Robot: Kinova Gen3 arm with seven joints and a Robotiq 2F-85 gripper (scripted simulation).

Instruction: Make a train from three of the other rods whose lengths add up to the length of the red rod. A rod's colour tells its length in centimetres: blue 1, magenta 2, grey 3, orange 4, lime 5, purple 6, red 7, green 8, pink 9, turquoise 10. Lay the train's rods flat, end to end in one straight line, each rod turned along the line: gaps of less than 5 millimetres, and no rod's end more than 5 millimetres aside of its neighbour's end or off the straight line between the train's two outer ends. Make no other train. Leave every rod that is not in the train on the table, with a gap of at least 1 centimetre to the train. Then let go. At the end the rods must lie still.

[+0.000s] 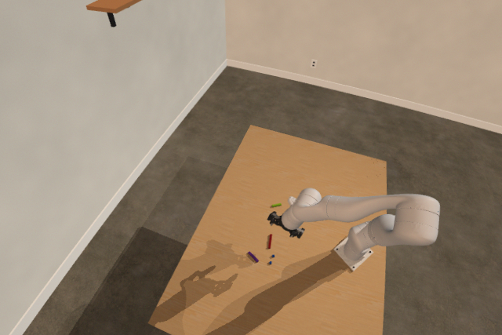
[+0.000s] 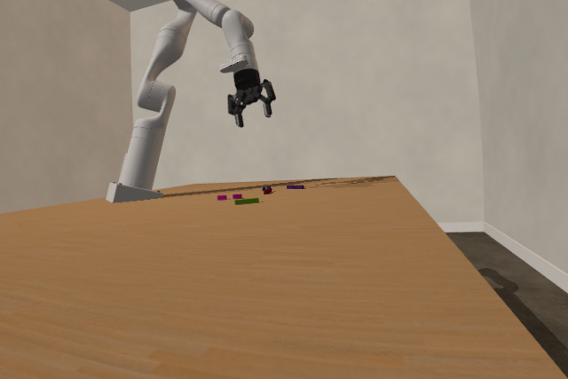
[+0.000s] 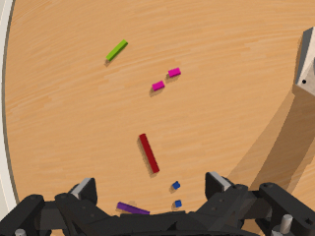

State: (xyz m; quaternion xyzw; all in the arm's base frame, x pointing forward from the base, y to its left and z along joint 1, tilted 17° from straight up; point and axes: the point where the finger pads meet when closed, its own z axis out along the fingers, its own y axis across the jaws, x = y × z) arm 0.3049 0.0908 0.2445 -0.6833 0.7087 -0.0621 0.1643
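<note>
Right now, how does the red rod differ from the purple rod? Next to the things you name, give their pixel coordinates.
The red rod (image 1: 270, 241) (image 2: 267, 191) (image 3: 149, 153) is longer than the purple rod (image 1: 252, 256) (image 2: 295, 186) (image 3: 133, 208). The two also point in different directions: neither the red rod nor the purple rod is turned along the other. Both lie flat on the table (image 1: 324, 169) (image 2: 229, 273) (image 3: 236, 88).

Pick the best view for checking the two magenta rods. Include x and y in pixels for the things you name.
Wrist: both magenta rods (image 2: 222, 197) (image 2: 237, 196) (image 3: 157, 86) (image 3: 174, 73) show from above, unobstructed, with the gap and their angles readable. Exterior: both visible but small, seen at a grazing angle. Top: neither visible; the arm (image 1: 356, 206) (image 2: 167, 46) covers that area.
</note>
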